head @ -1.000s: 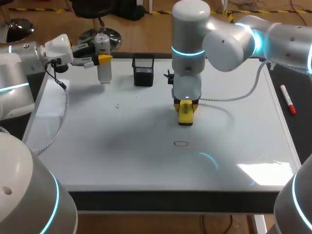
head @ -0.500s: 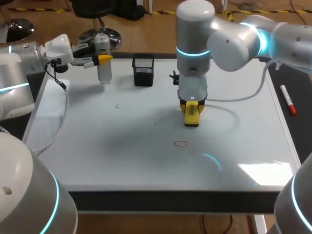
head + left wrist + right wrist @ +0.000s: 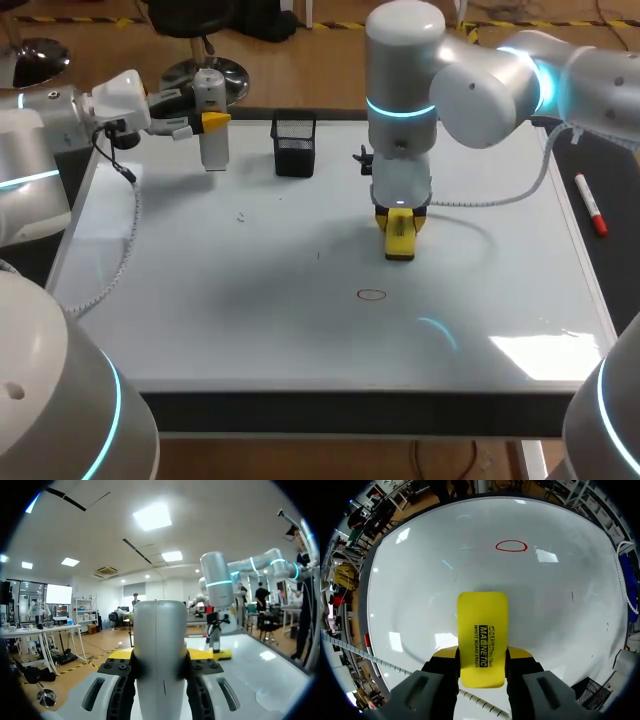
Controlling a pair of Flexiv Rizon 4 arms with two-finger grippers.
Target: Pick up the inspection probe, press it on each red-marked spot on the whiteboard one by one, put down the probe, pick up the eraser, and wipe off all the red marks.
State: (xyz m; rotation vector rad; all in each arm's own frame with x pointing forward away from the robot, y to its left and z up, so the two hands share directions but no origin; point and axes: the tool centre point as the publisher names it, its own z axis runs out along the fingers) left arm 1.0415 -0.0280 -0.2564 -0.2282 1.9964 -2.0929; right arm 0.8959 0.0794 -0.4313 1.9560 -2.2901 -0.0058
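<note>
The whiteboard is broad and glossy, so the biggest risk is a wipe that skims it. If the right arm brings the eraser down tilted, or with too little pressure, only an edge would drag and the ink would likely smear or be left behind. Whether the eraser's face touches the board now cannot be told. Aim is the next worry. In the head view the one red mark I can find, a thin oval, lies apart from the eraser at about its 7 o'clock, and in the right wrist view it is well ahead of the fingers. A stroke run straight could pass beside it. The slim eraser could also twist in its grip under sideways load. The probe has not been put down and hangs over the board's 10 o'clock corner, near the mesh holder. The right gripper clamps the eraser's rear end from both sides, with most of the eraser jutting forward. The left gripper squeezes the probe's white body between its yellow tips.
</note>
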